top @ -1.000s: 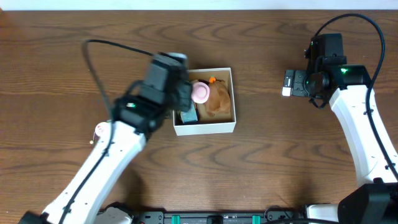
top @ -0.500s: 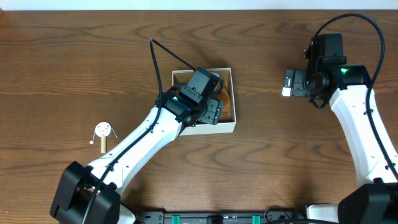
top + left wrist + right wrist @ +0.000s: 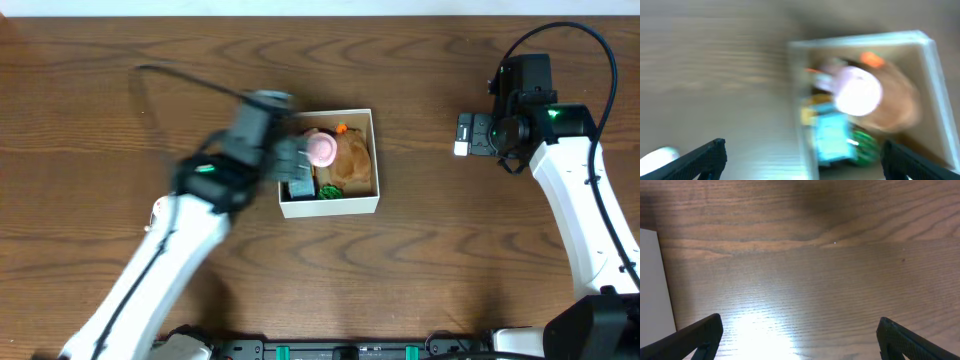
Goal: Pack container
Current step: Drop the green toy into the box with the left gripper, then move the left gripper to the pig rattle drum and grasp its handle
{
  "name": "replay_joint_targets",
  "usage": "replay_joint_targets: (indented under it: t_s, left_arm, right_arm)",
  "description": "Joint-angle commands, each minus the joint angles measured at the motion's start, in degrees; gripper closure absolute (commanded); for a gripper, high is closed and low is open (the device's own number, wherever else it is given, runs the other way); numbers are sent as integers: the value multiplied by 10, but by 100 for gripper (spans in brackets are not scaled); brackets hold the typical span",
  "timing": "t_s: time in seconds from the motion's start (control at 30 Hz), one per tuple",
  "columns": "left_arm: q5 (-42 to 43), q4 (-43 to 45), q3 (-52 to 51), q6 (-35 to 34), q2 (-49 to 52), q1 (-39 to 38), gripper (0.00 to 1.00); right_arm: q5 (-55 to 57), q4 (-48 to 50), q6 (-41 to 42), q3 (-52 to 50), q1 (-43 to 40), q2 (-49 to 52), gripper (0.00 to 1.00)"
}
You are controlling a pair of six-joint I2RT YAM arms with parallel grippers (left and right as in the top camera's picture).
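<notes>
The container (image 3: 329, 205) sat near the middle of the bench (image 3: 450, 260), its white walls square to the bench edges and bare wood open on every side. Inside it lay a pink round toy (image 3: 322, 149) against a brown soft lump (image 3: 352, 160), with a blue piece (image 3: 302, 187) and a green one (image 3: 327, 192) crowded along the near wall. The left gripper (image 3: 288, 165) hung over the container's left rim, fingers spread wide and holding nothing; it was too smeared with blur to tell whether it touched the wall. Well apart to the right, the right gripper (image 3: 465, 133) also stood spread and empty over clear wood.
</notes>
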Motion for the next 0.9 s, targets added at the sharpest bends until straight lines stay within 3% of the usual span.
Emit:
replay_joint_targets:
  t_s: [0.0, 0.13, 0.3, 0.87]
  left_arm:
    - [-54, -33, 1, -49, -52, 106, 2]
    - [-36, -82, 1, -126, -83, 263, 2]
    - [16, -104, -6, -137, -62, 375, 2]
    - [60, -93, -86, -80, 160, 383, 2]
  right_arm:
    - [-2, -2, -11, 3, -2, 3, 1]
    - [-2, -3, -11, 3, -2, 3, 1]
    - [-3, -12, -11, 3, -2, 3, 1]
    - [-3, -33, -11, 3, -2, 3, 1]
